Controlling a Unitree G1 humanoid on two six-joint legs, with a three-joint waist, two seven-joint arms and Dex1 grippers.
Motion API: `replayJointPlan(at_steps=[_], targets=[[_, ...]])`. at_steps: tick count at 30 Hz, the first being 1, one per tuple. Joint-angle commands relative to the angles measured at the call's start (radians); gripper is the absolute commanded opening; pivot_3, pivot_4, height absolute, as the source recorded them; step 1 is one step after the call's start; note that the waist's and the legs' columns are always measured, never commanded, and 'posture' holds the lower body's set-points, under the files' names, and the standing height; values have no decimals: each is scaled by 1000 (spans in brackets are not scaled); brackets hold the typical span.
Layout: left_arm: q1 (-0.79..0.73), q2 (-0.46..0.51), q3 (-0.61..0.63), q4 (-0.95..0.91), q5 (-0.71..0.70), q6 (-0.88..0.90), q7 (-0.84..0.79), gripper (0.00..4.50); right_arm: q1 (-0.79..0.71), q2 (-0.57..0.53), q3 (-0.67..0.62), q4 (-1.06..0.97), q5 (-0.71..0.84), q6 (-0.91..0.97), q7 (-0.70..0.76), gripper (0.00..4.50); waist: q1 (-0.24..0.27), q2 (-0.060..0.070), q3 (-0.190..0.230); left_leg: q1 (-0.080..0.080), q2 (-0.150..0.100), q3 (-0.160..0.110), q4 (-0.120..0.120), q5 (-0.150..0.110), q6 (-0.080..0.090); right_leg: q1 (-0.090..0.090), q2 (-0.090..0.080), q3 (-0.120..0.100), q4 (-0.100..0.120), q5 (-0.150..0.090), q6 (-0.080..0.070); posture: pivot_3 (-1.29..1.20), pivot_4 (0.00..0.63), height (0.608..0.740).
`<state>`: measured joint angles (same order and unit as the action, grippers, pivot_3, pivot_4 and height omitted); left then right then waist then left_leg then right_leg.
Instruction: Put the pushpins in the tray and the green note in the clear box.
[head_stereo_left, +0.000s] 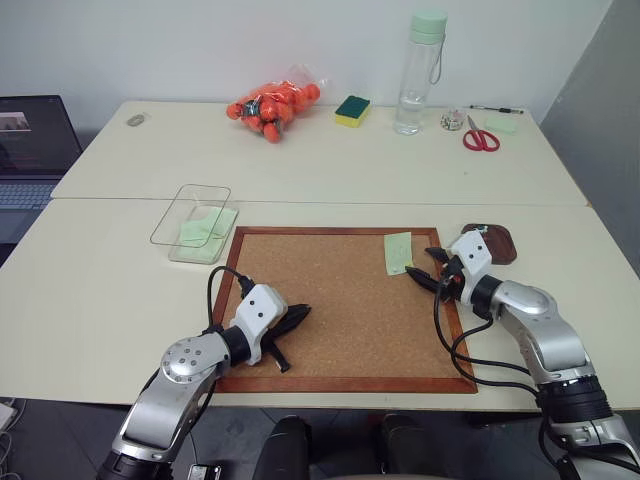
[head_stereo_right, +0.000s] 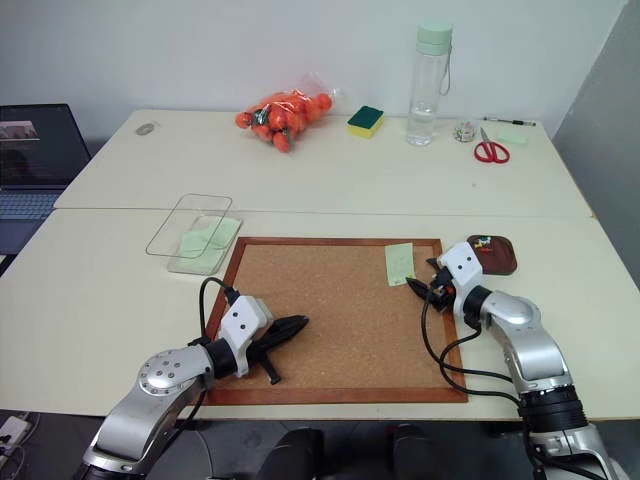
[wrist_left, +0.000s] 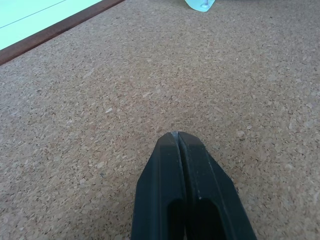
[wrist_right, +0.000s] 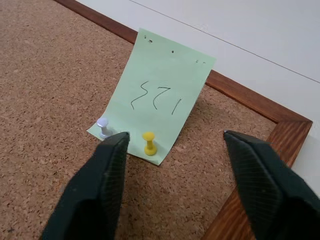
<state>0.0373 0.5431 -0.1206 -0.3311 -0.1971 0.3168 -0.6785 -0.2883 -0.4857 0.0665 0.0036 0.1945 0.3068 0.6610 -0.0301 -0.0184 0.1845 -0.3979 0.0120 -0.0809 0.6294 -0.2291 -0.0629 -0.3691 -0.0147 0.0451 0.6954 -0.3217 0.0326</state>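
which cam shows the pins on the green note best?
Right wrist view: the yellow pin and a pale pin stand close-up in the green note. Both eye views show the note small, pins unresolved; left wrist view catches only its corner.

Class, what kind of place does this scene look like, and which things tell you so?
Probably an office or lab workspace: pale tables against a white wall, a laptop, scissors, and a cork board with a pinned green note.

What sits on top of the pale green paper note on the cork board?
Two pushpins stand in the pale green paper note near one edge: a yellow pushpin and a whitish pushpin. Handwritten marks show mid-sheet. The cork board beneath the note is covered.
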Motion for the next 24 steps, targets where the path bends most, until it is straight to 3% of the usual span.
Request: replayJointPlan(at_steps=[1, 12, 24], targets=[[21, -5, -26, 3, 11, 15, -2, 0, -4, 5, 8, -25, -17, -55, 12, 2213, 0, 0, 0, 0, 0, 0, 0, 0, 0, 0, 0, 0, 0, 0, 0, 0, 150, 740], [21, -4, -28, -1, 8, 19, 1, 0, -6, 7, 18, 1, -60, -64, -1, 38, 0, 0, 0, 0, 0, 0, 0, 0, 0, 0, 0, 0, 0, 1, -1, 0, 150, 740], [19, -2, -25, 0, 10, 20, 3, 0, -14, 19, 5, 6, -59, -84, -1, 38, -1, 0, 0, 0, 0, 0, 0, 0, 0, 0, 0, 0, 0, 2, -3, 0, 150, 740]])
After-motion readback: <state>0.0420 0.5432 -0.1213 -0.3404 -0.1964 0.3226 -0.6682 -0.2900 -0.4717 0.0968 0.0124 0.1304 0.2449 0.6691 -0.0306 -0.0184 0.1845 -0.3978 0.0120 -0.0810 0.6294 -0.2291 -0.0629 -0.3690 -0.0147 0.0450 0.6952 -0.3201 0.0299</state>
